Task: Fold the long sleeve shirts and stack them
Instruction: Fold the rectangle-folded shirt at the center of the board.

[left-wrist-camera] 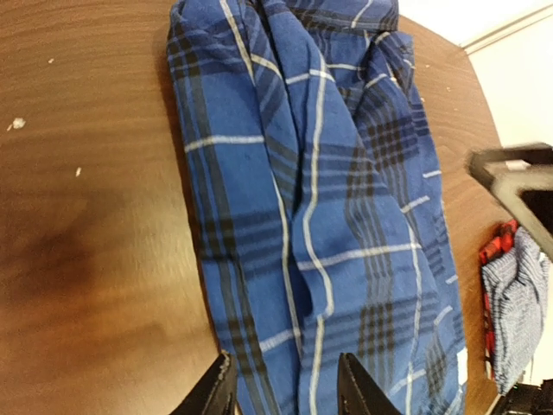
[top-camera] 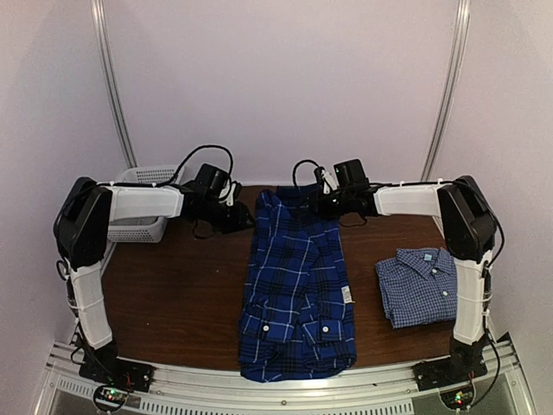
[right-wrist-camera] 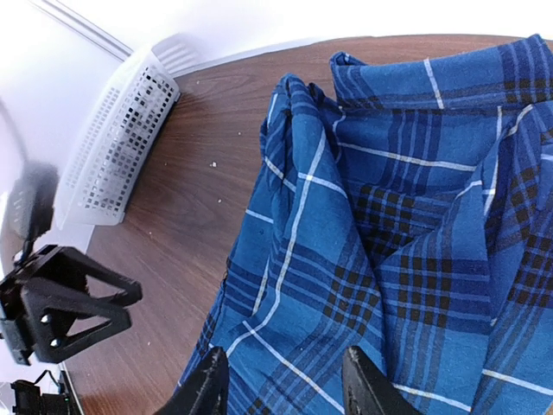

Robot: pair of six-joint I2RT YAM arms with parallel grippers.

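Top view first: the dark plaid shirt (top-camera: 298, 285) lies long down the middle of the table (top-camera: 173, 294), sleeves folded inward, two buttoned cuffs showing near the hem, and a small white label on its right edge. The hem reaches the near table edge. Over on the right sits the paler check shirt (top-camera: 419, 285), folded into a neat square, collar up, well apart from the plaid. The left jaws hang just beside the plaid's far left edge, and the right jaws are over its far end. From this height I can't tell how wide either pair stands. The white basket (top-camera: 143, 203) is half hidden behind the left arm.

Left wrist now: plaid shirt (left-wrist-camera: 320, 216) runs down the middle, rumpled, royal blue with black bands and thin white lines. The left jaws are part open, one fingertip (left-wrist-camera: 220, 389) over bare table (left-wrist-camera: 86, 216) and the other over cloth, gripping nothing. The check shirt (left-wrist-camera: 518, 294) is cut off at the right edge, and a red-and-black patch (left-wrist-camera: 497, 246) beside it is too small to identify.

Right wrist: the plaid shirt's (right-wrist-camera: 406, 216) far end is bunched into folds. The right jaws are parted, fingertips (right-wrist-camera: 207, 389) above the fabric, empty. The basket (right-wrist-camera: 121, 147) shows clearly at the upper left.
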